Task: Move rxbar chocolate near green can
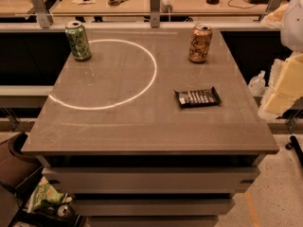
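Tabletop (142, 124) open between rxbar chocolate (197, 97) by right edge and far-left-corner green can (78, 40); pincer in view, state untellable.

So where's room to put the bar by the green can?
Bare tabletop right of the green can, inside the white ring, and along the front edge. The bar and brown can crowd the right. End effector in view.

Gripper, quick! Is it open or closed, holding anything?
Gripper: at the right edge, beside the table; open or closed cannot be told. The rxbar chocolate lies on the table, apart from it.
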Robot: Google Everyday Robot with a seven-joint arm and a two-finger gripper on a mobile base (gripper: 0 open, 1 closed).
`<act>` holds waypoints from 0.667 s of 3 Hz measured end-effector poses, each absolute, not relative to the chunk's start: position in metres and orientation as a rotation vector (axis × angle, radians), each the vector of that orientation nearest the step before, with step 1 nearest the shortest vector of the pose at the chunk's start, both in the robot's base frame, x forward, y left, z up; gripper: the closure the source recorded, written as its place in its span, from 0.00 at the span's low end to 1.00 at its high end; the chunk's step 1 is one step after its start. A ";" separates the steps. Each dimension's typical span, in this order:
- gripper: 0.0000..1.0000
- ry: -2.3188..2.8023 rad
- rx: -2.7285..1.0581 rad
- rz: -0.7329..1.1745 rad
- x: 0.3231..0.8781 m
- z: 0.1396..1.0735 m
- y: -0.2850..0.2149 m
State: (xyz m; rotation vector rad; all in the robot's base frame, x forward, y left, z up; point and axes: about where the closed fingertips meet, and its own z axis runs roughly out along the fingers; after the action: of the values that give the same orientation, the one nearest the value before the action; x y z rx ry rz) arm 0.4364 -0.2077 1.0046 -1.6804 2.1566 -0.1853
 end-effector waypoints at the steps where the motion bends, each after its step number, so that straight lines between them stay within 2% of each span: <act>1: 0.00 2.145 -1.676 -0.181 0.438 1.007 -0.208; 2: 0.00 2.088 -1.675 -0.113 0.447 1.007 -0.214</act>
State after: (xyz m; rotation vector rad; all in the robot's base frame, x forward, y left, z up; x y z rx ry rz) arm 0.4471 -0.2137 1.0068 -1.6754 2.0881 -0.1129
